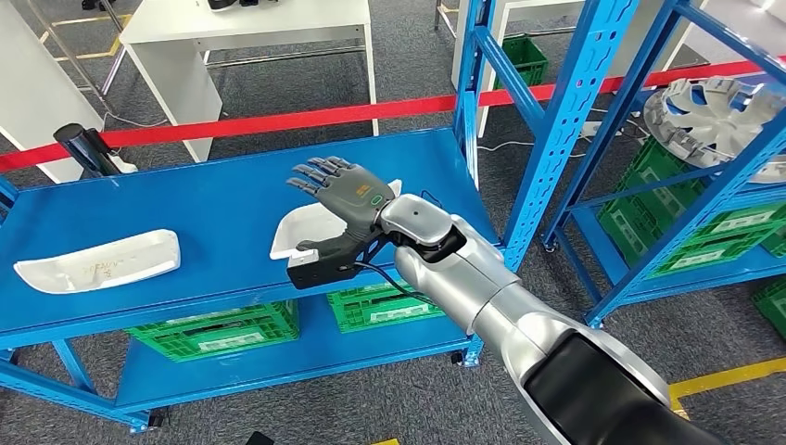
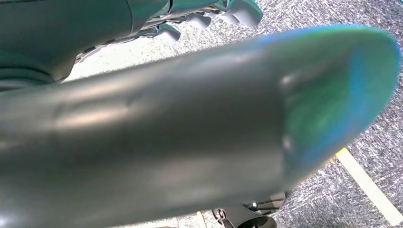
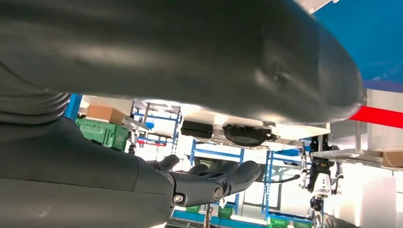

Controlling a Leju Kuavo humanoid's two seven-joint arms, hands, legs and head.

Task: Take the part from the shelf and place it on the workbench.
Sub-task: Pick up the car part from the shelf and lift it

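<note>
Where my right hand is: the right hand (image 1: 348, 199) hangs over the blue shelf (image 1: 213, 199), fingers spread and nothing in it, thumb down towards the near edge of the part.
Left hand: the left hand (image 2: 166, 142) hangs over the carpet; it is too blurred for me to tell whether it is released or clenched.
Part: the white part (image 1: 304, 230) lies flat on the shelf right under my palm, and my hand hides one end of it. I cannot tell whether my thumb touches it.
Step in hand: as I judge it, reaching down toward the part, with the lift not yet begun.
How to do it well: I should come straight down, fingers over the far rim and thumb under the near one, and close evenly, since the shell looks smooth and could slide on the painted shelf.
Risk: the blue upright (image 1: 556, 120) stands near my forearm, so I would lift before swinging out.
Further off: a second white part (image 1: 97, 261) lies well apart on the same shelf; I leave it alone.
</note>
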